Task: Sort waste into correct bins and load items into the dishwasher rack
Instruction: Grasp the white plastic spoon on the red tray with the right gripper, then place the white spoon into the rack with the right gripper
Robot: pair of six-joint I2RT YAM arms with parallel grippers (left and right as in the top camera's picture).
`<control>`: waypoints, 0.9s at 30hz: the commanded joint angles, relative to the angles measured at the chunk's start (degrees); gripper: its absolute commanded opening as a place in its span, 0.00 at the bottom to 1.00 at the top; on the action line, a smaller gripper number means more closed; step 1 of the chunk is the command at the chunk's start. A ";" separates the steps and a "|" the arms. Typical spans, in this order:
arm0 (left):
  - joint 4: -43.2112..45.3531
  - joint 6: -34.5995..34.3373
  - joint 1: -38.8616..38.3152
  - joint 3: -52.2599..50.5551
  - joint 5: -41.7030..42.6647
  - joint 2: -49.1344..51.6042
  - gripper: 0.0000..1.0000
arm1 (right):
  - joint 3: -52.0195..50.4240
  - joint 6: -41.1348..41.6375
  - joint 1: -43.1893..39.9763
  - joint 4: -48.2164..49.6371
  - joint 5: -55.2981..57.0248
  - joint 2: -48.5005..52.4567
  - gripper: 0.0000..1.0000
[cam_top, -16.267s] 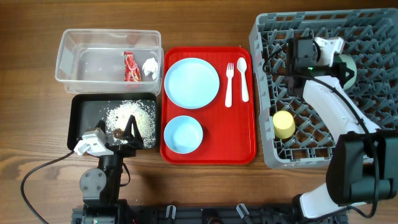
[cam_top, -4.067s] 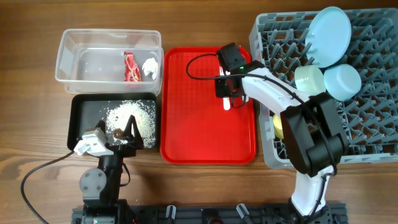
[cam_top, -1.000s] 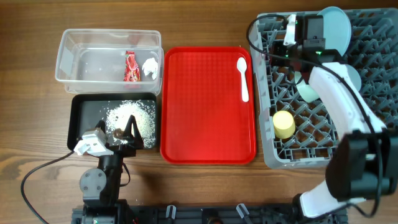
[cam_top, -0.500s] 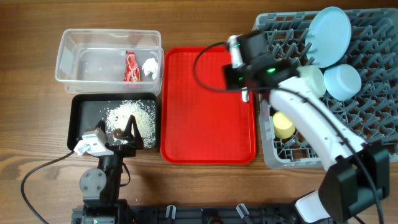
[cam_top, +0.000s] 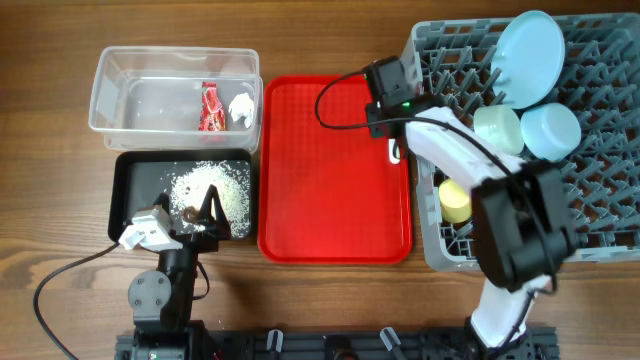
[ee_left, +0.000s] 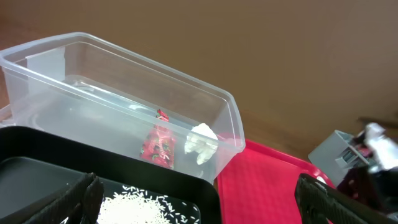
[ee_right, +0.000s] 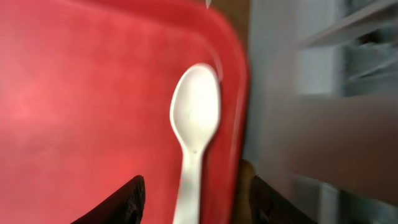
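Note:
My right gripper (cam_top: pixel 388 112) hangs open over the right edge of the red tray (cam_top: pixel 320 180). In the right wrist view the white spoon (ee_right: pixel 194 118) lies on the tray, its handle running between the spread fingers of that gripper (ee_right: pixel 193 205) without touching them. Overhead only the spoon's handle end (cam_top: pixel 393 153) shows. The dishwasher rack (cam_top: pixel 600 200) holds the blue plate (cam_top: pixel 530 45), mint bowl (cam_top: pixel 497 128), blue bowl (cam_top: pixel 551 130) and yellow cup (cam_top: pixel 456 200). I cannot make out the fork. My left gripper (cam_top: pixel 185 215) rests open over the black tray (cam_top: pixel 130 175).
The clear tub (cam_top: pixel 150 90) holds the red wrapper (cam_top: pixel 210 107) and the white tissue (cam_top: pixel 241 106); both also show in the left wrist view, wrapper (ee_left: pixel 157 144) and tissue (ee_left: pixel 200 138). Rice grains (cam_top: pixel 210 185) lie in the black tray. The rack's wall stands right beside the spoon.
My right arm has swung from the back of the rack to the red tray's right edge and its jaws have opened over the spoon. The left arm has not moved.

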 commanded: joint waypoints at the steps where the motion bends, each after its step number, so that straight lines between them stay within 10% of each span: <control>1: -0.35 -0.31 0.57 -0.22 -0.39 -0.42 1.00 | 0.11 -0.98 0.20 1.36 0.55 4.55 0.55; 13: -0.35 -0.31 0.57 -0.22 -0.39 -0.42 1.00 | 0.13 -0.52 1.01 -1.55 -8.20 6.47 0.05; 27: -0.35 -0.31 0.57 -0.22 -0.39 -0.42 1.00 | 0.20 1.09 1.49 -3.43 -6.23 -13.70 0.04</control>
